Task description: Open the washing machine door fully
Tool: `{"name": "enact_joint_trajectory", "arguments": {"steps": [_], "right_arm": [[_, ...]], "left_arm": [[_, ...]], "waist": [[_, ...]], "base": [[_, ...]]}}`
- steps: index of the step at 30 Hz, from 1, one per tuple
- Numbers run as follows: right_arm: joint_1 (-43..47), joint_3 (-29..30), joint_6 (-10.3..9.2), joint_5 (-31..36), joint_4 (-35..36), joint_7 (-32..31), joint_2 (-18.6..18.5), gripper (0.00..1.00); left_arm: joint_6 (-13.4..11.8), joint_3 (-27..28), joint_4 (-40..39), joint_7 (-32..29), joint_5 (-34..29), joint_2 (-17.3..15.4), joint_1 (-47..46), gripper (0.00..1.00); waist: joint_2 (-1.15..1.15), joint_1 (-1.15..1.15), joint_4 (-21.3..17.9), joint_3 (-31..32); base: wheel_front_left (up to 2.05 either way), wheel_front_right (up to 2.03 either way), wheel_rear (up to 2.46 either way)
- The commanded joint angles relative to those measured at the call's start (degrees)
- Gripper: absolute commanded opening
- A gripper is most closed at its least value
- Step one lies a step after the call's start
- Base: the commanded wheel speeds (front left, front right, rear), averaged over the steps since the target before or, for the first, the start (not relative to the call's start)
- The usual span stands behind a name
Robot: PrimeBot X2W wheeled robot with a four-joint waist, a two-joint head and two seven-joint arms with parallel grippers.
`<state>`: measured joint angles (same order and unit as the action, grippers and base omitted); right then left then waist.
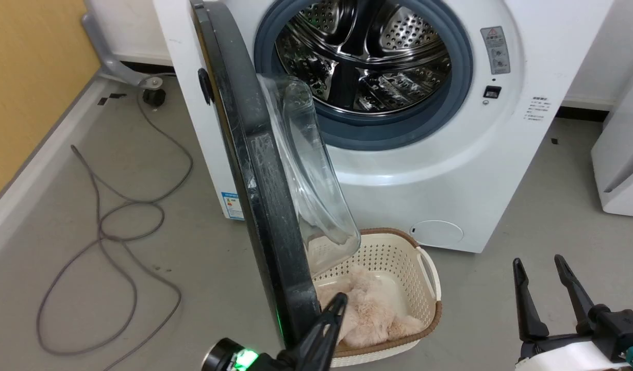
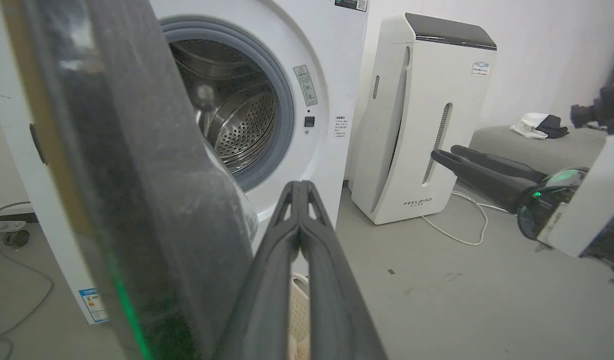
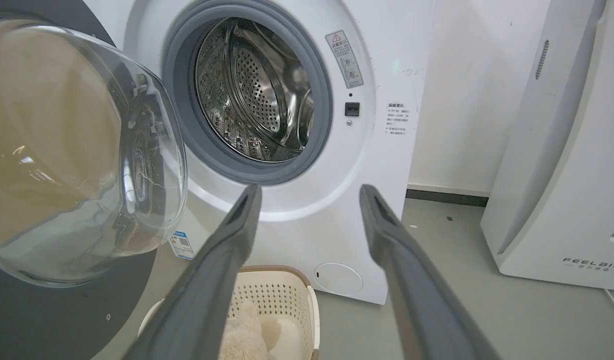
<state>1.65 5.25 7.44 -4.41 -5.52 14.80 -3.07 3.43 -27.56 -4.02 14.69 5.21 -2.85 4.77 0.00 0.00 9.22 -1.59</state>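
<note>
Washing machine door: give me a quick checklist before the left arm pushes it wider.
1. Latch: ok, the washing machine door stands clear of the washing machine.
2. Door fully open: not ok, roughly halfway.
3. left pincer shut, on the door's inner side near its lower rim: ok.
4. Pincer touching the door: cannot tell.
5. right pincer open, apart from the door: ok.
6. Floor beyond the door: ok, a cable lies flat there; the basket sits on the inner side.

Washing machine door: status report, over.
Left end effector shut by door edge; right end effector open, apart. Door swung out, not fully. Basket under it.
</note>
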Motion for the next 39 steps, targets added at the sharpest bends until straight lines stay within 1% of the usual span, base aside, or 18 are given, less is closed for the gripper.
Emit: {"name": "enact_joint_trajectory", "arguments": {"steps": [1,10,21,27,33,39], "right_arm": [[-0.5,0.04,0.05,0.42,-0.18,0.19,0.19,1.0],[-0.15,0.34,0.05,0.06,-0.85,0.19,0.19,1.0],[0.2,0.09,0.05,-0.05,-1.21,0.19,0.19,1.0],[0.08,0.0,0.05,-0.08,-1.38,0.19,0.19,1.0],[-0.09,0.05,0.05,0.16,-1.55,0.19,0.19,1.0],[-0.4,-0.28,0.05,0.69,-1.63,0.19,0.19,1.0]], "left_arm": [[-0.27,0.46,0.35,0.31,0.08,-0.18,0.0,0.0],[-0.14,2.13,1.31,0.31,0.03,-0.09,0.76,0.0],[-0.56,2.96,-0.17,0.31,-0.29,-0.04,2.24,0.0],[-0.76,4.3,0.04,0.31,-0.44,-0.04,2.66,0.0],[-1.2,8.03,0.59,0.31,-0.52,-0.15,2.25,0.0],[-2.42,15.15,0.76,0.31,0.67,-0.75,1.09,0.0]], "waist": [[0.0,0.0,0.26,-0.15],[0.0,0.0,3.24,-0.25],[0.0,0.0,9.36,-0.2],[0.0,0.0,12.57,-0.34],[0.0,0.0,14.89,-0.74],[0.0,0.0,15.94,-1.37]], "base": [[0.0,0.0,0.0],[0.0,0.0,0.0],[0.0,0.0,0.0],[0.0,0.0,0.0],[0.0,0.0,0.0],[0.0,0.0,0.0]]}}
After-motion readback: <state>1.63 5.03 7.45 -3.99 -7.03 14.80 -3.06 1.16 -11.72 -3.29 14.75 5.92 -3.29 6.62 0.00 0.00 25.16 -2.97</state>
